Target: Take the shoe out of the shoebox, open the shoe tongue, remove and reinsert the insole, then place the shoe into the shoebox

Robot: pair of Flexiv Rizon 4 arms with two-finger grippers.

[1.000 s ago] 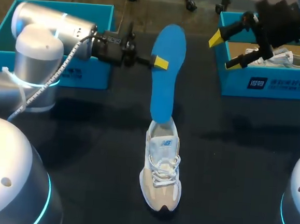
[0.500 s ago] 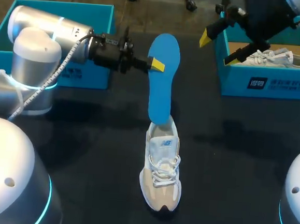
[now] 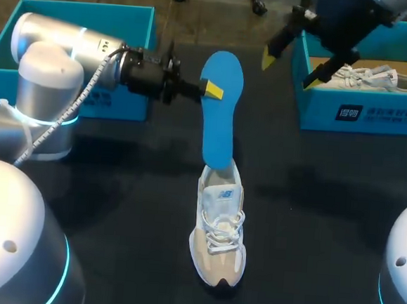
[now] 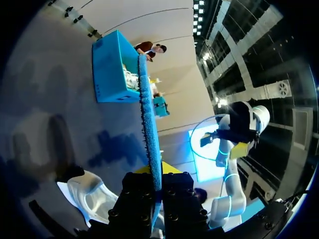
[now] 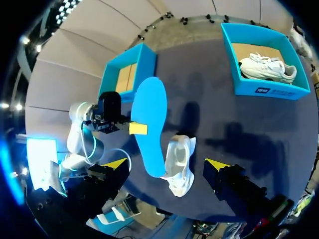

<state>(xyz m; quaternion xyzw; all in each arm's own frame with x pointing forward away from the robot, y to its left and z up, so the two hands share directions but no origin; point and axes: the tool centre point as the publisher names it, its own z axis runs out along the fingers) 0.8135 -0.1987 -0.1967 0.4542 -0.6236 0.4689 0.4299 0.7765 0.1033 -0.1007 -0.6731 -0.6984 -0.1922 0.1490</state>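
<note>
The left tool (image 3: 210,89) is pinching the blue insole (image 3: 219,111) partway along its length, holding it up on end above the table (image 3: 312,203). In the left wrist view the insole (image 4: 148,114) shows edge-on, clamped between the two black fingers, whose yellow tips are mostly covered by it. The insole's lower end meets the heel opening of the shoe (image 3: 218,231); whether it sits inside the shoe or only touches the collar cannot be made out (the blue end covers the opening from above). The shoe stands upright on the table between the two boxes, toe toward the robot, laces tied.

The right tool (image 3: 291,66) hangs in the air near the right shoebox (image 3: 361,115), its fingers spread wide with nothing between them; the arm above it is cut off at the frame edge. From its own wrist view the right tool (image 5: 167,164) looks down on the insole (image 5: 149,124), the shoe (image 5: 182,164) and the left tool (image 5: 135,128).

A second shoe (image 3: 378,78) lies in the right shoebox, partly hidden by the right arm. The left shoebox (image 3: 88,7) is largely hidden behind the left arm.
</note>
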